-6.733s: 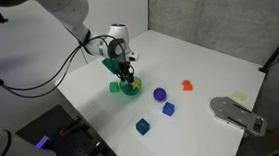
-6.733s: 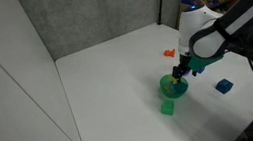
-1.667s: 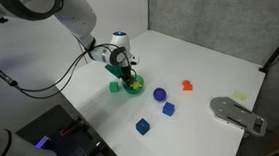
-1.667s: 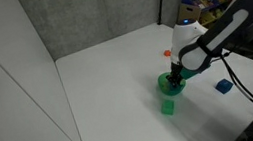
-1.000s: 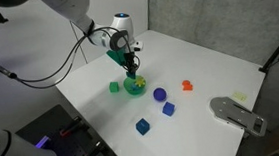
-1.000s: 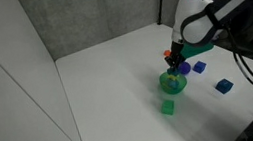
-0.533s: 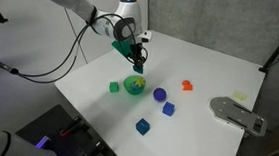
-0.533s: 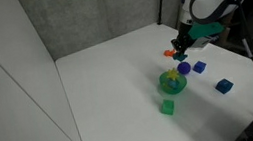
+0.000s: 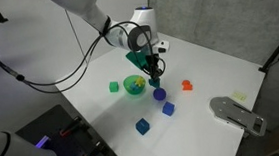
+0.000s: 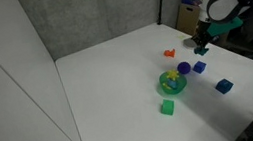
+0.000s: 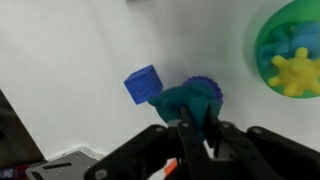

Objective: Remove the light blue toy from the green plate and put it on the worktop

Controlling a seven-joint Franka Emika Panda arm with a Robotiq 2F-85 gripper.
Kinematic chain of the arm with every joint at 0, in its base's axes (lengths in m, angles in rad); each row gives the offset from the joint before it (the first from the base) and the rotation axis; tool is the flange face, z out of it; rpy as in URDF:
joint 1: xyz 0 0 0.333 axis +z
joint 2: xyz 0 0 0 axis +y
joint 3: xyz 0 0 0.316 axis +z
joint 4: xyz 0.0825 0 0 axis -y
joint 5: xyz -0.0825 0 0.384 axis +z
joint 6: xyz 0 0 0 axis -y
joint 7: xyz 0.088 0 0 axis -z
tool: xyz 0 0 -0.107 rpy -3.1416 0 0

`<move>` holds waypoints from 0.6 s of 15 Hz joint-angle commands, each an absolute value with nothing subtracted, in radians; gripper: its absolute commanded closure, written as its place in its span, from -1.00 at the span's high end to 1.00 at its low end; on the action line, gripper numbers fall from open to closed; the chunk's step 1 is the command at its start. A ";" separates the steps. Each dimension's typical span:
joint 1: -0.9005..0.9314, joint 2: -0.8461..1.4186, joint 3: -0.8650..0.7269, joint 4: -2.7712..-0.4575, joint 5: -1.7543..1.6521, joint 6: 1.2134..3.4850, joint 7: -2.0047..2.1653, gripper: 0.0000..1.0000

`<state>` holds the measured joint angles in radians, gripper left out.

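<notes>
The gripper [image 11: 188,120] is seen clamped on the light blue toy [image 11: 183,100], a small rounded figure held between the fingers. The toy is off the green plate [image 11: 256,45], held to one side of it over the worktop [image 9: 209,62]. It is lifted clear of the surface. In the wrist view a dark blue-purple ball [image 11: 208,89] is seen right behind the toy.

Counted in the exterior views:
- One green plate, with one yellow star-shaped toy [image 11: 293,73] lying in it. A bluish patch beside the star is too blurred to name.
- One small green cube [image 9: 113,87], just beside the plate, on the side away from the gripper.
- One dark blue-purple ball, near the plate on the gripper side.
- Two darker blue cubes [image 9: 168,109] [image 9: 141,126], farther from the plate than the ball.
- One orange toy [image 9: 187,85], beyond the ball from the plate.
- One grey object [image 9: 238,113], well apart from the plate at the worktop's edge.
</notes>
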<state>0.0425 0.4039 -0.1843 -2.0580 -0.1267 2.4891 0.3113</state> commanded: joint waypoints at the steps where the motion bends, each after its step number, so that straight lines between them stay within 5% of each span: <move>1: 0.035 0.426 -0.245 -2.086 -0.230 2.494 0.350 -0.88; 2: 0.034 0.434 -0.259 -2.091 -0.253 2.494 0.350 -0.80; 3: 0.034 0.439 -0.272 -2.096 -0.276 2.494 0.352 -0.17; 5: 0.035 0.445 -0.288 -2.102 -0.311 2.492 0.354 -0.02; 9: 0.035 0.447 -0.296 -2.111 -0.353 2.489 0.352 0.60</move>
